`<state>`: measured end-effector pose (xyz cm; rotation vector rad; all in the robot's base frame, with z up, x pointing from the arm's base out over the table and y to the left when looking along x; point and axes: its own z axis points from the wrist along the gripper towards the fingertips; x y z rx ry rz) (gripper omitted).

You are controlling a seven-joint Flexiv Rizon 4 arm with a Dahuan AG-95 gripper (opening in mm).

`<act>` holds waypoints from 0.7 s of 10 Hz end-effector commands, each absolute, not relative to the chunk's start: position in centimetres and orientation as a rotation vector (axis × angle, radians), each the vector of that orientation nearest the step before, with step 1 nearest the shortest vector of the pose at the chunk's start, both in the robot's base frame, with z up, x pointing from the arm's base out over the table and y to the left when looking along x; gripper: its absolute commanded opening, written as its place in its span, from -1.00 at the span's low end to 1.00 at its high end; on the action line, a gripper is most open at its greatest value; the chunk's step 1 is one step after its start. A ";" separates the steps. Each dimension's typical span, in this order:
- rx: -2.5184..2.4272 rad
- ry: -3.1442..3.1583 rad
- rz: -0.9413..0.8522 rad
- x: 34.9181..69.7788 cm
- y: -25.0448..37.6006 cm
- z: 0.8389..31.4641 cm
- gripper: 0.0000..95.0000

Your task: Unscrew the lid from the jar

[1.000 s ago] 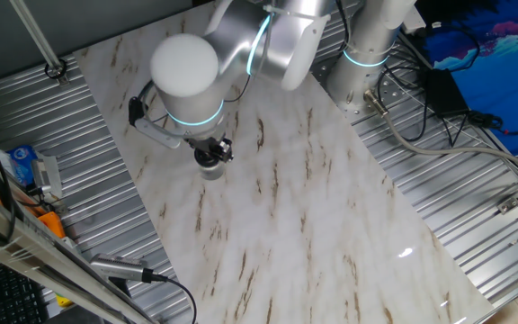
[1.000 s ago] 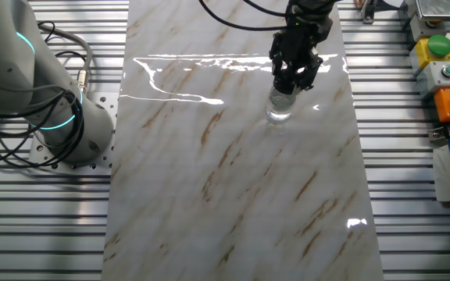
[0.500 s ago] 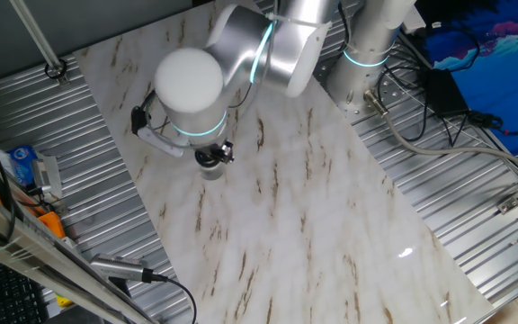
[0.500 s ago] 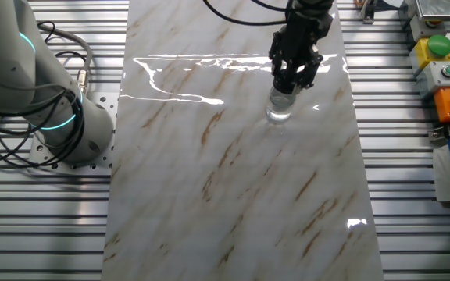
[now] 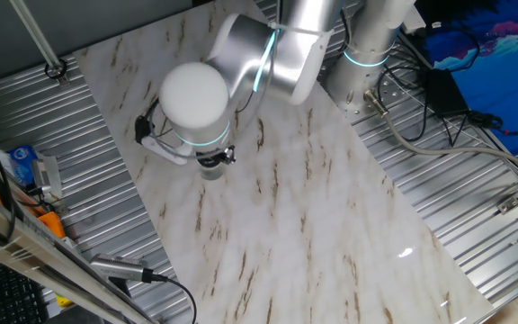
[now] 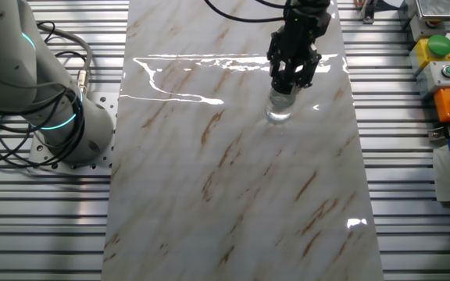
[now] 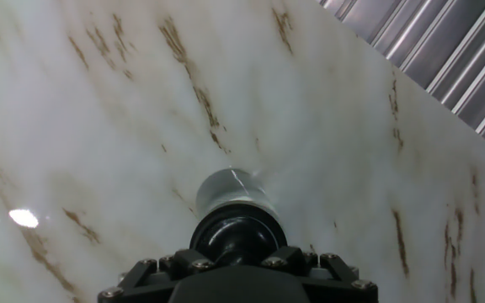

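So the black two-finger gripper (image 6: pixel 291 78) is pinching the small glossy black screw lid (image 7: pixel 237 234) atop the clear, whitish little jar (image 6: pixel 280 108) on the marble table (image 6: pixel 233 179).

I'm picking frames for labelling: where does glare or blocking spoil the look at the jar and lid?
Other fixed view: bright glare streaks cross the table behind the gripper; the jar shows clearly. One fixed view: the arm's wrist hides most of the jar. Hand view: the lid is close, slightly soft; one small glint at left.
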<state>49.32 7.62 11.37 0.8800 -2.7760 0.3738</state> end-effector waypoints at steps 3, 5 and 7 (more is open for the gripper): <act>0.914 -2.741 0.427 49.0 7.6 11.2 -1.00; 0.932 -2.724 0.454 49.0 7.6 11.2 -1.00; 0.950 -2.711 0.469 49.0 7.6 11.1 -1.00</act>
